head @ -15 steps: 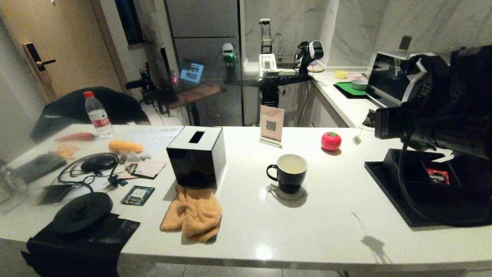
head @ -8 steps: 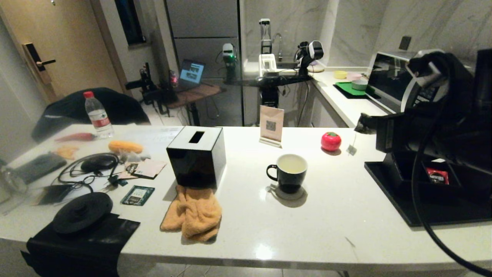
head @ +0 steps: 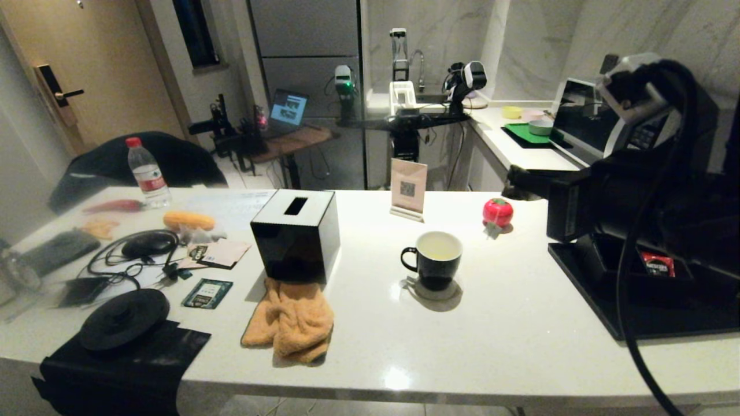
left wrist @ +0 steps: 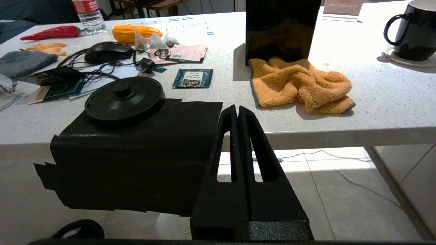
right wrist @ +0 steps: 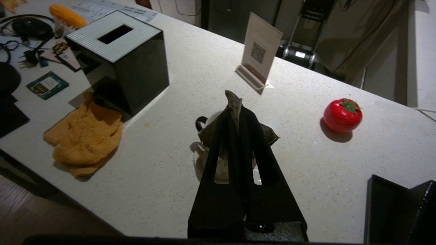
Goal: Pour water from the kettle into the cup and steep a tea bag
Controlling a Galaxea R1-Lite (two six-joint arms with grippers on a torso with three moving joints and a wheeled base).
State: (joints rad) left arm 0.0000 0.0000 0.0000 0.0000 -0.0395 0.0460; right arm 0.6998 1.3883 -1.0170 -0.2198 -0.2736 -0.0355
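Observation:
The cup [head: 432,257], a black mug with a white inside, stands on a coaster mid-counter. Pale yellowish water [head: 439,247] shows in it. My right gripper [head: 510,182] hovers above the counter, to the right of the cup and farther back, and is shut on the tea bag's top. The bag's small grey-green tag dangles below it in front of the red tomato. In the right wrist view the tea bag [right wrist: 269,134] is at the shut gripper's tips, and the two cover most of the cup [right wrist: 201,120]. My left gripper [left wrist: 237,110] is parked shut higher than the counter top. The kettle is out of view.
A black tissue box [head: 296,234] and an orange cloth [head: 292,320] lie left of the cup. Behind it are a QR sign card [head: 408,188] and a red tomato [head: 498,212]. A black compartment tray [head: 578,271] holding a red sachet [head: 658,264] is at the right. A round kettle base [head: 123,318] is at the front left.
My right arm has swung left toward the cup, carrying the tea bag with its dangling tag from the counter's right part to in front of the tomato. The left arm has stayed still.

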